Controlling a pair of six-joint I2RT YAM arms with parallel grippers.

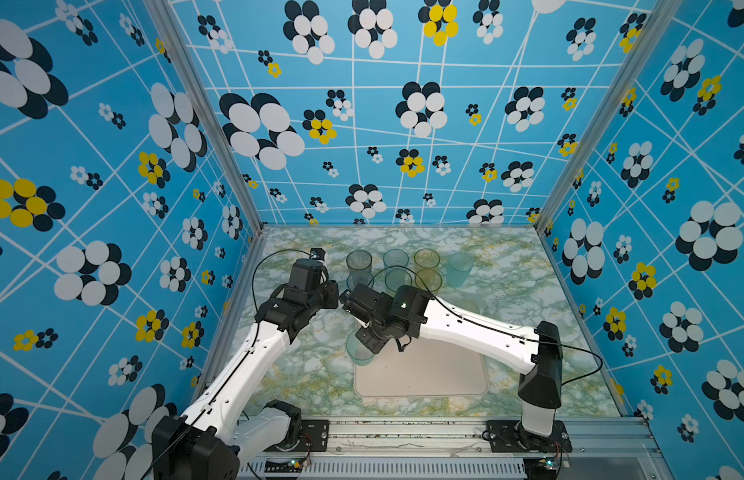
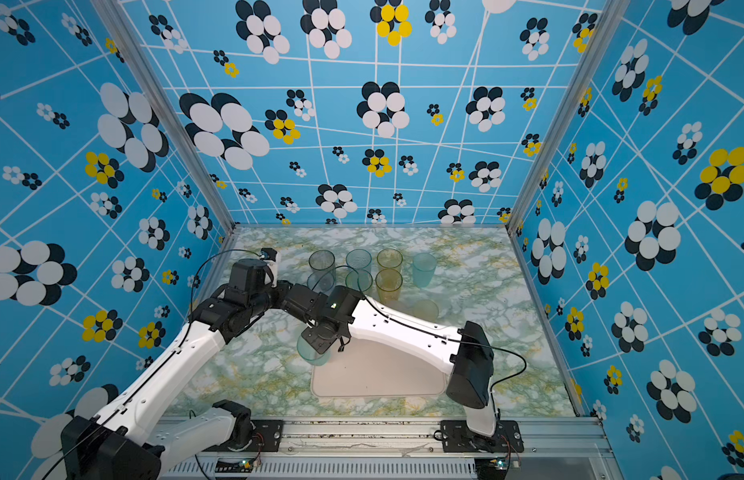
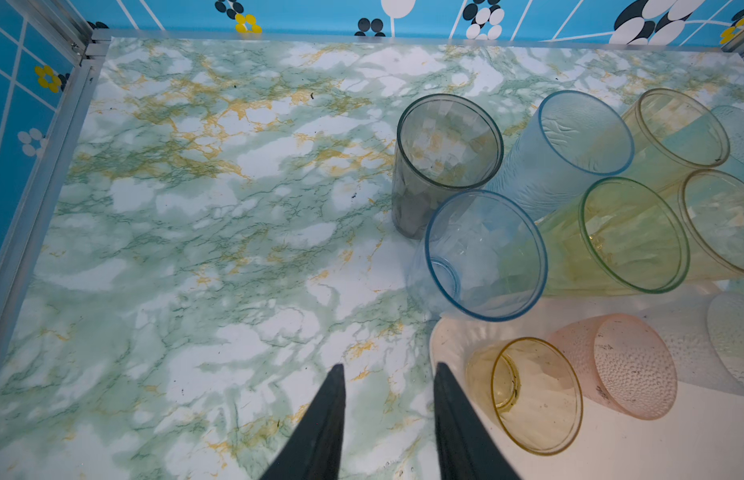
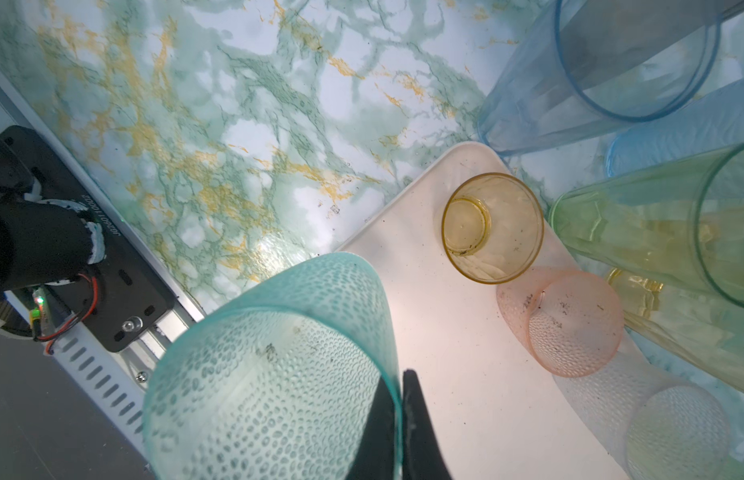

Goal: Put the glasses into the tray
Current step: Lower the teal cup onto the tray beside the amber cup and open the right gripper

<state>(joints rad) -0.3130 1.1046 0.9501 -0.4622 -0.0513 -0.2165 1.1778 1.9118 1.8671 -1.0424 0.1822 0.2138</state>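
**Teal tumbler pinched by its rim at the tray's edge**

The right claw (image 4: 399, 376) was pressed together on the wall of a teal dimpled translucent tumbler (image 4: 270, 365) — one finger inside the mouth, one outside; pinching the thin wall rather than spanning the wide body looked like the grip that suits such narrow jaws. The tumbler hung mouth-up at the left edge of the large flat cream-beige tray (image 4: 445, 332), partly over the green-and-gold marbled counter (image 3: 195, 208); whether its base had met anything could not be told.

Three glasses stood inside the tray near its far edge, probably to leave the near floor free: a short amber tumbler (image 4: 493, 226), a short pink dimpled tumbler (image 4: 565, 328) and a clear dimpled tumbler (image 4: 669, 424). Beyond the tray, on the counter, tall ones waited in a tight cluster; among them were a grey tall tumbler (image 3: 445, 145), a blue tall tumbler (image 3: 482, 257) and a green tall tumbler (image 3: 628, 237).

The left claw (image 3: 389, 374) was spread with nothing between its fingers; it hovered over bare counter just beside the tray's corner, pointed toward the blue tall tumbler — seemingly parked clear of the right arm. The teal tumbler likely needed carrying fully inside the rim before release; set on the raised rim, it could tip.
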